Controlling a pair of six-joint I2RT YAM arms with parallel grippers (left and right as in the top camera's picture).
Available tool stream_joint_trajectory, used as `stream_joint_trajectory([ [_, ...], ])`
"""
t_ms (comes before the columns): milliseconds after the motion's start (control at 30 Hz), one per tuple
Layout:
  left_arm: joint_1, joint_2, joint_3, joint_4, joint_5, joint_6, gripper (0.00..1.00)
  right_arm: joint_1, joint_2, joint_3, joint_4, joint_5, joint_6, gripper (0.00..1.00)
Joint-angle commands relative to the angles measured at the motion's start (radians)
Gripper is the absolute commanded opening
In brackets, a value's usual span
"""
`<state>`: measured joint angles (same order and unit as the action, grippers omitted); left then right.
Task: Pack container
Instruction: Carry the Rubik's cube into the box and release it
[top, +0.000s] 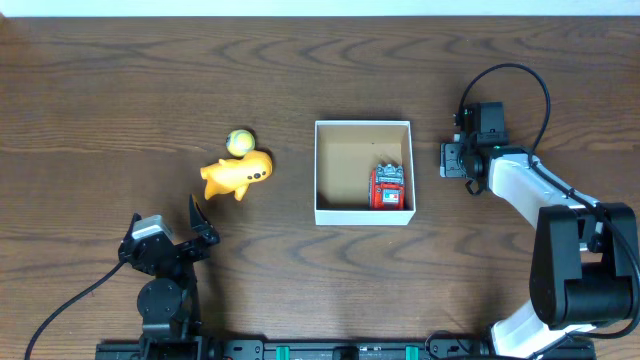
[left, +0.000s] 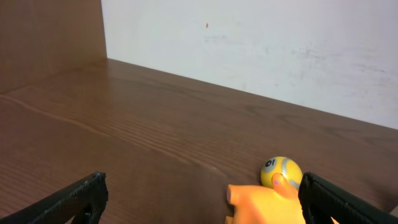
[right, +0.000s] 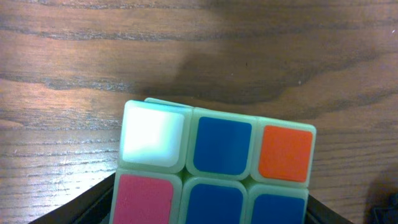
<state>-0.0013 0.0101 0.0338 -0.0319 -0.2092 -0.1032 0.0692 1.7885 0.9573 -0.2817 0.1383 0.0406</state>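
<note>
The container, a square white-walled box with a brown inside, sits mid-table and holds a red toy in its near right corner. An orange seal toy and a yellow ball lie to its left; both show in the left wrist view, the seal and the ball. My left gripper is open and empty, near the seal. My right gripper is just right of the container, closing on a colour puzzle cube low over the table.
The brown wooden table spreads out around the container. A pale wall stands behind the far table edge. A black cable loops over the right arm.
</note>
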Motion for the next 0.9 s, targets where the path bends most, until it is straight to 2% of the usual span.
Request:
stream_joint_trajectory([
  [0,-0.002,-0.006,-0.030,-0.016,-0.001,0.010,0.98,-0.007,-0.038,0.020,-0.018,0.008,-0.005,0.68],
  [300,-0.002,-0.006,-0.030,-0.016,-0.001,0.010,0.98,-0.003,-0.172,0.060,-0.088,0.015,-0.005,0.61],
  [467,-0.002,-0.006,-0.030,-0.016,-0.001,0.010,0.98,-0.002,-0.238,0.060,-0.121,0.014,-0.004,0.53],
  [633,-0.002,-0.006,-0.030,-0.016,-0.001,0.010,0.98,0.019,-0.282,0.060,-0.163,-0.001,0.014,0.52],
  [867,-0.002,-0.006,-0.030,-0.016,-0.001,0.010,0.98,0.130,-0.387,0.073,-0.164,-0.015,0.014,0.52],
])
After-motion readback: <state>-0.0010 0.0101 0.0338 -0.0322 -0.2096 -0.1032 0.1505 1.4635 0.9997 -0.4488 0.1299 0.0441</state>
